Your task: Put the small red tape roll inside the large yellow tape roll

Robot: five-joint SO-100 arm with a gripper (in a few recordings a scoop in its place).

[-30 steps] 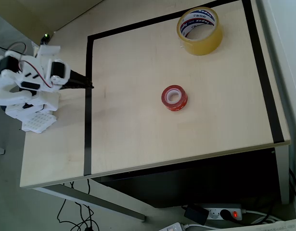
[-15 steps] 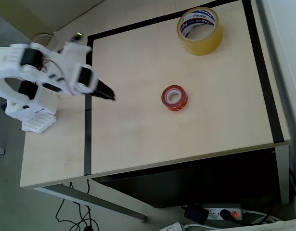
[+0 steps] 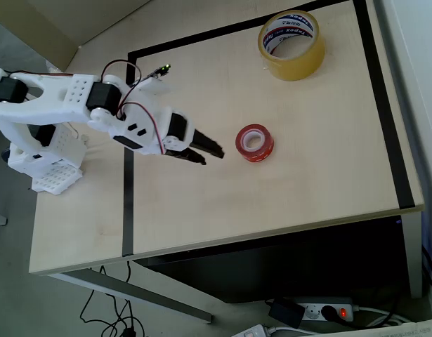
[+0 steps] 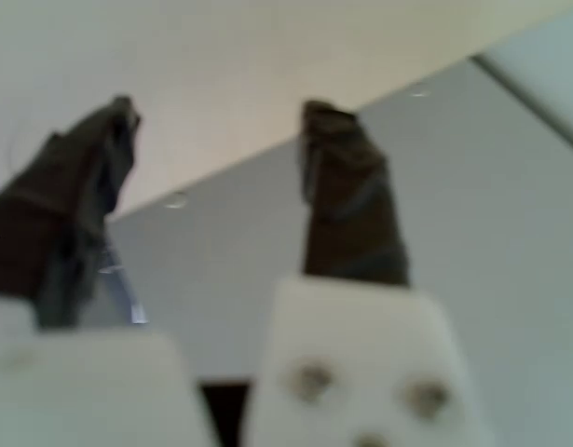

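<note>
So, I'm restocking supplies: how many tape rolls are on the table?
2. The red tape roll lies mid-table, just right of the gripper in the overhead view; the yellow tape roll sits at the far edge.

Overhead view: small red tape roll (image 3: 254,143) lies flat near the middle of the surface (image 3: 286,189). Large yellow tape roll (image 3: 291,44) sits well apart, up and right of it, near the far edge. Gripper (image 3: 212,154) is just left of the small roll, not touching, fingers (image 3: 208,147) parted, arm base at the left edge.
</note>
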